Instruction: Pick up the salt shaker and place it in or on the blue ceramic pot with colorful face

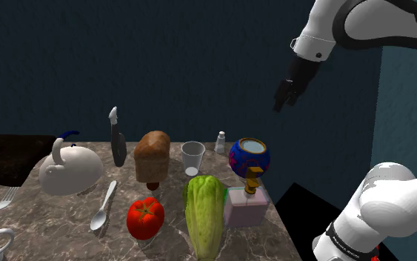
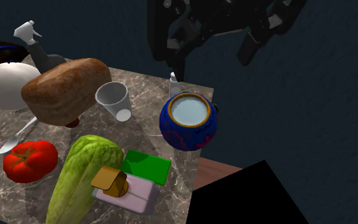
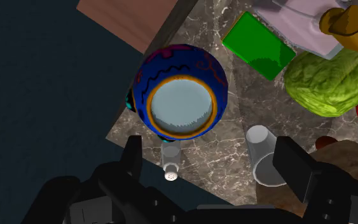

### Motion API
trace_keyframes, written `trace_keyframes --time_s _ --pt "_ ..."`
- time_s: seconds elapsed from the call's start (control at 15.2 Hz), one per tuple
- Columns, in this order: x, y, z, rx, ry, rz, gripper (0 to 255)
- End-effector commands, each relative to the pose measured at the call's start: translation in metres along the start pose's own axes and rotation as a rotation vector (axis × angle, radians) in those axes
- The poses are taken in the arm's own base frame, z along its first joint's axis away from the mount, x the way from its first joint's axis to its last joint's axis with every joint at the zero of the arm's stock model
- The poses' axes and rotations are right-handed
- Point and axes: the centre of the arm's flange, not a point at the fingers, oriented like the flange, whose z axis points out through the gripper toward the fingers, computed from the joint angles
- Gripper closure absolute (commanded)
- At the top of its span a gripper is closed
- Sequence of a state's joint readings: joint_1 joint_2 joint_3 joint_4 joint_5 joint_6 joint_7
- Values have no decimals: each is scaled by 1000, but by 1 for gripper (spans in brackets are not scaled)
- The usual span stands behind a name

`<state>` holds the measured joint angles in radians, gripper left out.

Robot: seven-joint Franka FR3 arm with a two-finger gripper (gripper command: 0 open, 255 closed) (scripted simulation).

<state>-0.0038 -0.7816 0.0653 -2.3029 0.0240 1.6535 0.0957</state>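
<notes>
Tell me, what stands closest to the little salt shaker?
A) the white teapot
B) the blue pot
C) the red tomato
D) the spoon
B: the salt shaker stands right beside the blue pot, nearer to it than to anything else.

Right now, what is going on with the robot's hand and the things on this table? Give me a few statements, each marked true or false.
1. The gripper is clamped on the salt shaker. False: its fingers stand apart and hold nothing.
2. The blue pot is open at the top. True.
3. The salt shaker is inside the blue pot. False: it stands on the marble table, beside the pot.
4. A red tomato sits next to the lettuce. True.
</notes>
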Motion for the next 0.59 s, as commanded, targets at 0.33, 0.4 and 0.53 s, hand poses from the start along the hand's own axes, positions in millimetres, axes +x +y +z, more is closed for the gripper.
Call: trace_keyframes --time_s 0.33,0.4,0.53 --pt "46 6 47 6 -1 4 0" --pt "56 7 56 7 -1 5 0" --pt "74 9 75 10 -2 6 0"
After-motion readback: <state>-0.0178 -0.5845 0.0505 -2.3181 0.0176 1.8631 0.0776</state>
